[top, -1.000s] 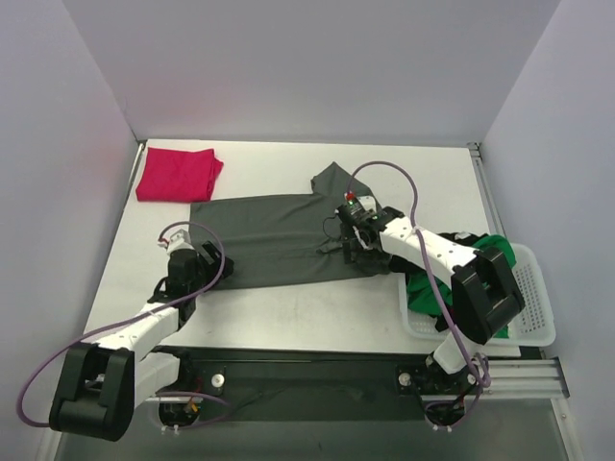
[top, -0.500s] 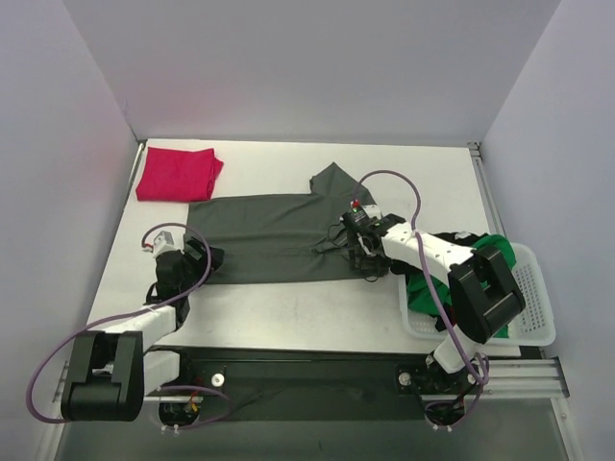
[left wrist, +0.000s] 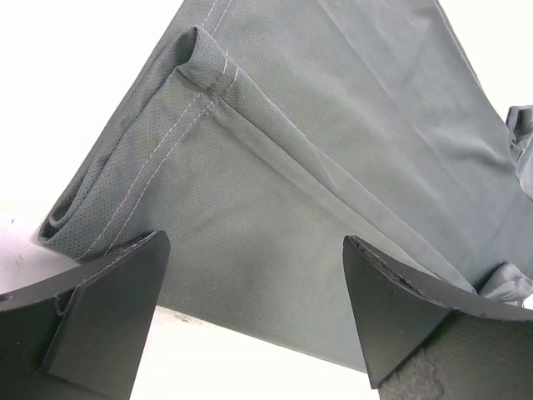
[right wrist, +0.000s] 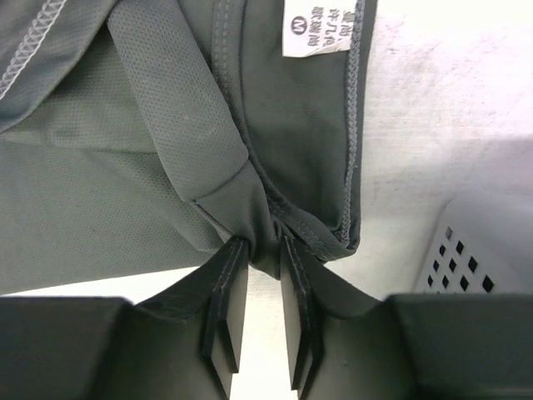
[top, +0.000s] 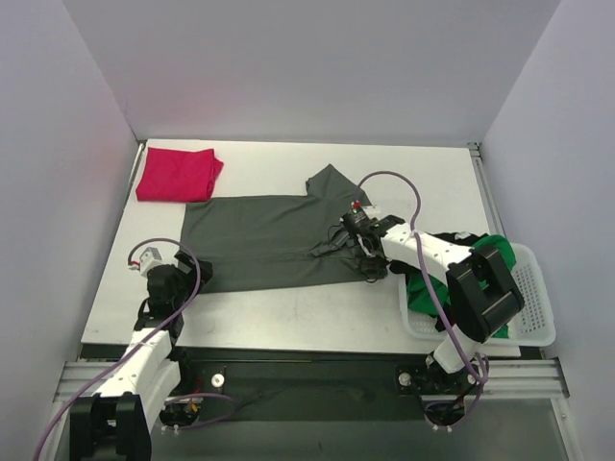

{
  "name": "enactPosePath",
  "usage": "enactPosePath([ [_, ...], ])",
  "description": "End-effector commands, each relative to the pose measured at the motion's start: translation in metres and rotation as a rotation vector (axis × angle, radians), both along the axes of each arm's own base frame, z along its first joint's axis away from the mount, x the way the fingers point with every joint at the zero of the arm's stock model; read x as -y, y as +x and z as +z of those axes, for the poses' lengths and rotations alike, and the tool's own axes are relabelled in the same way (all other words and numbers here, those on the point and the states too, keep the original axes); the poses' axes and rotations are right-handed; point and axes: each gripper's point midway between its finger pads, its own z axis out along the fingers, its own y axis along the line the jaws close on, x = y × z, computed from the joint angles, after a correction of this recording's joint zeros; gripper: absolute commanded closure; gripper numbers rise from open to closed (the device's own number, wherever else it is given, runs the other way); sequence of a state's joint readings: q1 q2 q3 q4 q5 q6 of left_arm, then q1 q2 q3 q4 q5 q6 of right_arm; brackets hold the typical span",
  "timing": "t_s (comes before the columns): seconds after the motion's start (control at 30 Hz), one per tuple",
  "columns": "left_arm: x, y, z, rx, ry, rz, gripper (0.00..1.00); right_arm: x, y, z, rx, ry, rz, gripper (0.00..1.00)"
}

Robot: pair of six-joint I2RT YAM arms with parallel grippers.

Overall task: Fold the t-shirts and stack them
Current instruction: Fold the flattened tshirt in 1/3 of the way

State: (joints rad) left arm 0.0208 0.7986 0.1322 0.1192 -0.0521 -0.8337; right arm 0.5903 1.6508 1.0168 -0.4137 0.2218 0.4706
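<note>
A dark grey-green t-shirt (top: 259,240) lies spread across the middle of the table, one sleeve pointing to the back. My right gripper (top: 361,254) is at its right edge. In the right wrist view the gripper (right wrist: 265,250) is shut on a bunched fold of that shirt (right wrist: 166,125), near the white size label (right wrist: 321,25). My left gripper (top: 195,274) stands open just off the shirt's left end. Its fingers (left wrist: 108,292) are wide apart before the doubled hem (left wrist: 250,192). A folded magenta-red t-shirt (top: 178,175) rests at the back left. Bright green (top: 495,248) and black (top: 461,240) t-shirts lie in the basket.
The white plastic basket (top: 538,331) sits at the near right, close to my right arm's elbow, and its perforated wall (right wrist: 466,242) shows beside the right fingers. Walls close the table at the left, back and right.
My left arm has drawn back toward the near left, off the shirt's left end, with its jaws open. My right gripper has closed on the shirt's right edge.
</note>
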Motion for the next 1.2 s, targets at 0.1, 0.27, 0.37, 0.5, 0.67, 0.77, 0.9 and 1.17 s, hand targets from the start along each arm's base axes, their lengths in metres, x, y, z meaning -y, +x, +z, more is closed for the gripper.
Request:
enactPosePath([
  [0.1,-0.008,0.000,-0.001,-0.034,0.015,0.021,0.03,0.017,0.005,0.005,0.016,-0.039,-0.045,0.87],
  [0.27,-0.009,0.001,-0.003,-0.042,0.012,0.025,0.03,0.031,0.012,-0.001,0.002,-0.097,-0.075,0.99],
  [0.37,-0.010,0.001,-0.004,-0.048,0.009,0.029,0.03,0.037,0.015,-0.002,-0.005,-0.131,-0.090,1.00],
  [0.5,-0.011,0.001,-0.006,-0.058,0.006,0.030,0.03,0.044,0.015,-0.003,-0.018,-0.182,-0.097,1.00],
  [0.67,-0.014,0.002,-0.007,-0.068,0.005,0.035,0.03,0.054,0.016,0.002,-0.012,-0.247,-0.114,0.86],
  [0.77,-0.015,0.002,-0.007,-0.068,0.005,0.038,0.03,0.056,0.019,0.005,-0.006,-0.266,-0.117,0.80],
  [0.9,-0.019,0.002,-0.006,-0.067,0.014,0.048,0.03,0.058,0.023,0.010,0.002,-0.282,-0.122,0.76],
  [1.17,-0.028,0.008,0.031,-0.017,0.110,0.048,0.03,0.039,0.021,0.018,0.008,-0.191,-0.080,0.69],
])
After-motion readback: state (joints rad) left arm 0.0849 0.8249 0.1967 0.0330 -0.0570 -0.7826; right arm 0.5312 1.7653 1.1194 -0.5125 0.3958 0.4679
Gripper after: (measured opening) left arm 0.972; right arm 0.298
